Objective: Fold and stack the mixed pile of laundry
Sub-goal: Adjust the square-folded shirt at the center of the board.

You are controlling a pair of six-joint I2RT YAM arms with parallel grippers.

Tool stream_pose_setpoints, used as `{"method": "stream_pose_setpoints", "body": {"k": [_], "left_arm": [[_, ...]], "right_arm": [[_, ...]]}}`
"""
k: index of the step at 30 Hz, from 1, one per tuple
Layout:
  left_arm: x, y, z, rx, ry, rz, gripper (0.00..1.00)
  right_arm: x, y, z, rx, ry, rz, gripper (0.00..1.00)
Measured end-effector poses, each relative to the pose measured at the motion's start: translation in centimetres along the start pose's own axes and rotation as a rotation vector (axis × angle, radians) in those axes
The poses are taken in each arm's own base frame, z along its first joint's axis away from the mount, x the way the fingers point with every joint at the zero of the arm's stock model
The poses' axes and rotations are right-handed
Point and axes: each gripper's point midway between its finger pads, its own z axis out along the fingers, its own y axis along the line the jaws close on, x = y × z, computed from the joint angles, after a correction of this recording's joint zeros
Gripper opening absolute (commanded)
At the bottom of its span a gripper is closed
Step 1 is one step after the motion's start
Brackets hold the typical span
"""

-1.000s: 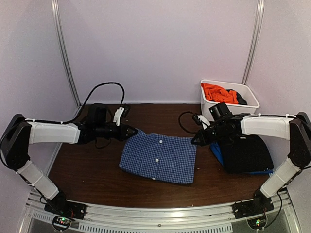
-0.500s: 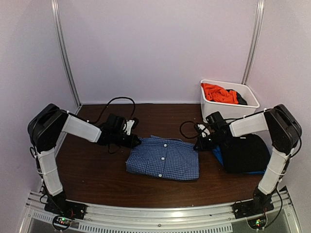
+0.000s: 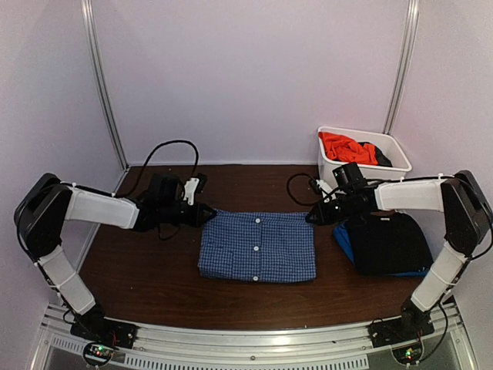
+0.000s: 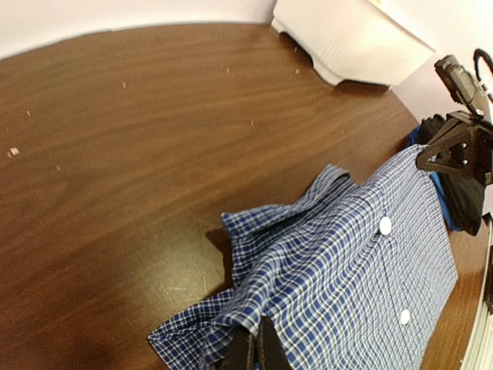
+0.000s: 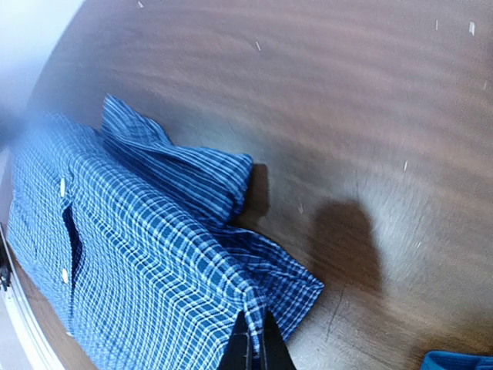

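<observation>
Evidently limp and light, the checked shirt [image 3: 256, 248] handles best by its far corners, where left pincer [image 3: 206, 213] and right pincer [image 3: 310, 218] each clamp its cloth.

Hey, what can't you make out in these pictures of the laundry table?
- Top view: what lies under the orange T-shirt in the white tub.
- Top view: the blue piece, mostly covered by the black garment.
- Right wrist view: the checked shirt's far end, blurred.
- Wrist views: left gripper and right gripper, cut off by the bottom edge.
</observation>
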Motion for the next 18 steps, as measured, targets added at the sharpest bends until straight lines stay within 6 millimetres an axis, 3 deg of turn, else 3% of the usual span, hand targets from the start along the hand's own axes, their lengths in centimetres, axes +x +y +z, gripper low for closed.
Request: {"method": "stream_pose_setpoints", "body": {"k": [3, 6, 9, 14, 18], "left_arm": [[-2.7, -0.6, -1.8, -0.009, -0.081, 0.019, 0.00], [-3.3, 0.7, -1.8, -0.042, -0.100, 0.004, 0.00], [-2.0, 2.9, -0.1, -0.081, -0.057, -0.029, 0.00], [2.4, 5.7, 3.0, -0.116, 0.045, -0.108, 0.00], [2.4, 6.8, 3.4, -0.121, 0.028, -0.141, 0.00]], "right_arm": [[-2.3, 0.9, -1.1, -0.013, -0.051, -0.023, 0.00], [-4.1, 1.2, -0.8, -0.022, -0.074, -0.043, 0.00], [-4.0, 0.5, 1.3, -0.021, -0.049, -0.038, 0.00], [-1.3, -1.8, 5.6, -0.004, 0.041, -0.001, 0.00], [-1.5, -2.0, 6.8, -0.015, 0.031, -0.004, 0.00]]}}
